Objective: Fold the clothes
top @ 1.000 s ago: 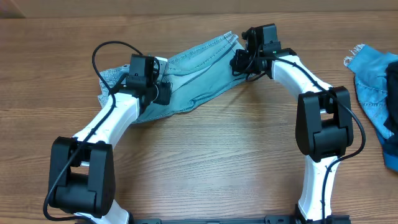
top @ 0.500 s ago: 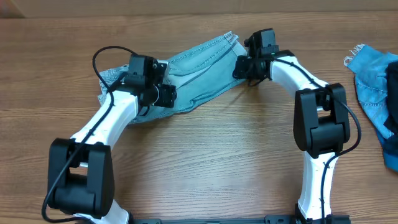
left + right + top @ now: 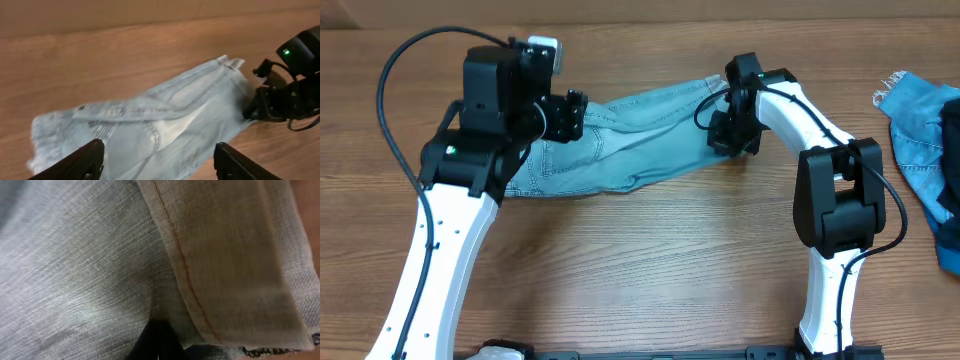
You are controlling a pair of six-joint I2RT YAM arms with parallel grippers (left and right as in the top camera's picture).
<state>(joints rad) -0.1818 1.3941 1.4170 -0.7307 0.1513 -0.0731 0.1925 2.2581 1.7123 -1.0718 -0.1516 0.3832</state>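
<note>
Hovering over jeans [image 3: 620, 140] at desk's [image 3: 650, 270] far edge, left gripper [image 3: 157, 160] spread, empty — right gripper [image 3: 725, 135], elbow bent, pinches their end.

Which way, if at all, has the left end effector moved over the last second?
Yes. The left end effector has lifted off the pale jeans toward the overhead camera, ending nearer the table's far edge.

Nothing legible shows in any view: no lettering, brand mark, number or sign can be made out. The pale jeans [image 3: 630, 135], across the upper middle of the overhead frame, show only seams and stitching, with no tag clear enough to read.
</note>
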